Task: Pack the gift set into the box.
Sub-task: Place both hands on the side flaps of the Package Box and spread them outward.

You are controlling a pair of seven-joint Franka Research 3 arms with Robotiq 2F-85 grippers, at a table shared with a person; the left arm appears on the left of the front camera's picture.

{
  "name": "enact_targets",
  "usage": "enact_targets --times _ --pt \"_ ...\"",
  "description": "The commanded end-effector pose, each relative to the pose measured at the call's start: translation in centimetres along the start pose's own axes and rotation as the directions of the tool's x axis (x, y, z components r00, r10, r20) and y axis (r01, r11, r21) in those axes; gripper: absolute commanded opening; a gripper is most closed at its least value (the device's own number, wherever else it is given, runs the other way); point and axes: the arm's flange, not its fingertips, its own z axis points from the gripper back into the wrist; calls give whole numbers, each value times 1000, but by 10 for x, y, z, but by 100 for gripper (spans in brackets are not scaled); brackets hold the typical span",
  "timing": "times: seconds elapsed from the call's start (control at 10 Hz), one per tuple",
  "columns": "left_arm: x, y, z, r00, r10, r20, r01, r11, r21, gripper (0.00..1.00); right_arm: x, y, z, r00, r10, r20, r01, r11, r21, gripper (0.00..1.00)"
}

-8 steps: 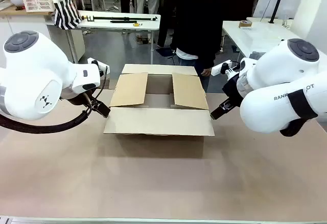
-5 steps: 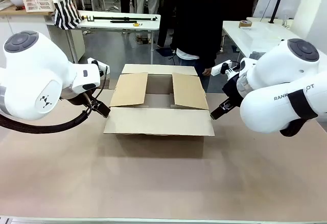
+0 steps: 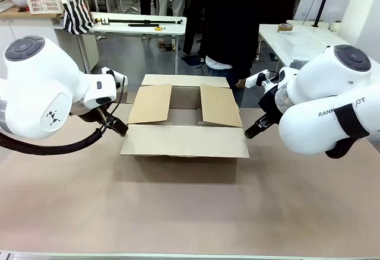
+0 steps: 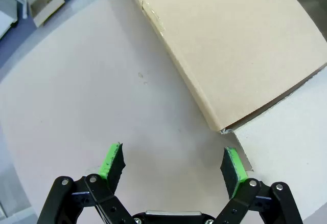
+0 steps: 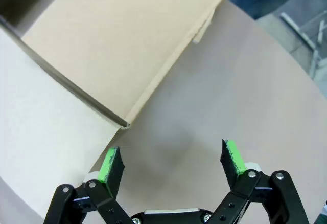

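You have the table (image 3: 190, 212) spread across the whole front view, its pale brown top bare around the carton; the box (image 3: 185, 141) sits at the middle of it, between the two arms, with its long axis running from the robot's left to its right and its opening facing up. Its near flap lies folded outward toward the robot's side; the two short side flaps lean inward over the opening; the far flap sticks out toward the person (image 3: 231, 28), who stands in dark clothes just beyond the far edge.

The left arm (image 3: 41, 88) comes in from the left and the right arm (image 3: 326, 105) from the right, each stopping short of an end of the box.

The left gripper (image 3: 117, 126) hangs just beside the left end of the near flap; in the left wrist view you see it (image 4: 173, 157) with its jaws spread wide and nothing between them, the flap's corner close above one green pad (image 4: 111, 158) of the pair.

The right gripper (image 3: 254, 130) hangs just beside the right end of that flap; in the right wrist view it (image 5: 172, 155) is likewise spread wide and holds nothing, the flap's corner just above its pads (image 5: 110, 163).
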Motion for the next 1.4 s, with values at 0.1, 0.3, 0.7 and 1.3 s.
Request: enact_targets --times 0.1,0.3,0.7,1.3 --pt "0 0 0 1000 0 0 0 1000 0 100 0 0 0 1000 0 0 0 1000 0 100" --pt "-27 0 37 983 -92 -158 75 991 -113 100 -18 0 32 968 101 -231 -98 995 27 100" --pt "-73 -2 172 996 13 93 -1 992 -127 100 -20 16 200 939 -34 341 24 999 35 100" --pt "-2 12 184 1000 -15 -2 10 794 -608 100 0 -17 210 923 -326 203 238 900 364 100"
